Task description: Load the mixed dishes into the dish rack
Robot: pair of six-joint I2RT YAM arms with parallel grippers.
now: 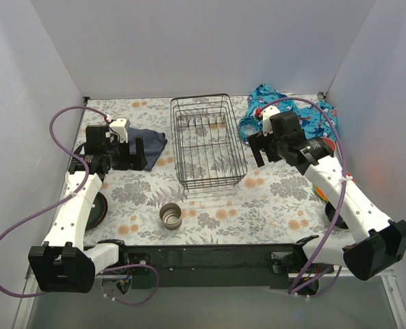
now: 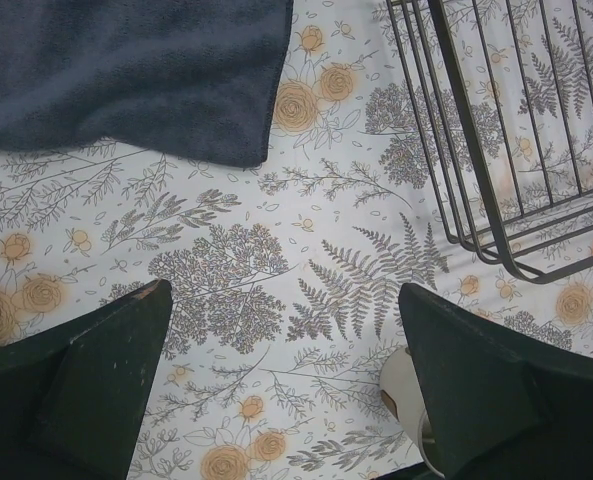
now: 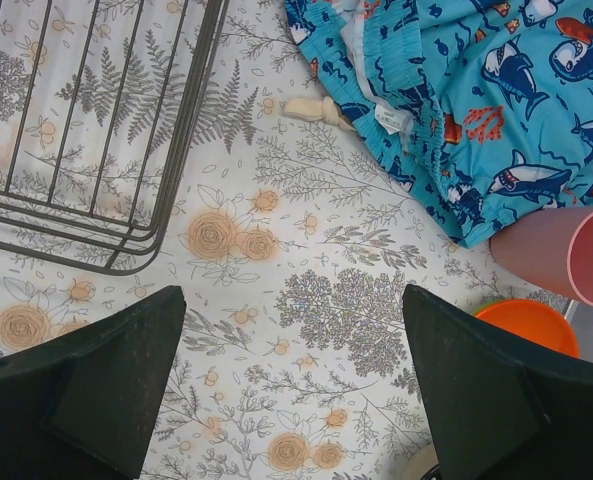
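Observation:
The black wire dish rack [image 1: 209,147] stands empty at the table's middle. A metallic cup [image 1: 170,215] stands upright in front of it. My left gripper [image 1: 135,154] is open and empty, left of the rack, above the tablecloth. In the left wrist view [image 2: 286,380] the rack's corner [image 2: 506,150] is at upper right and a pale cup rim [image 2: 401,385] shows by the right finger. My right gripper [image 1: 261,147] is open and empty, right of the rack. The right wrist view [image 3: 291,390] shows the rack [image 3: 86,130], a pink cup [image 3: 561,250] and an orange plate [image 3: 526,325].
A dark navy cloth [image 1: 153,142] lies left of the rack [image 2: 126,70]. A blue patterned cloth [image 1: 295,113] lies at back right [image 3: 476,100]. A dark red bowl [image 1: 100,205] sits partly under the left arm. More dishes [image 1: 326,195] sit under the right arm.

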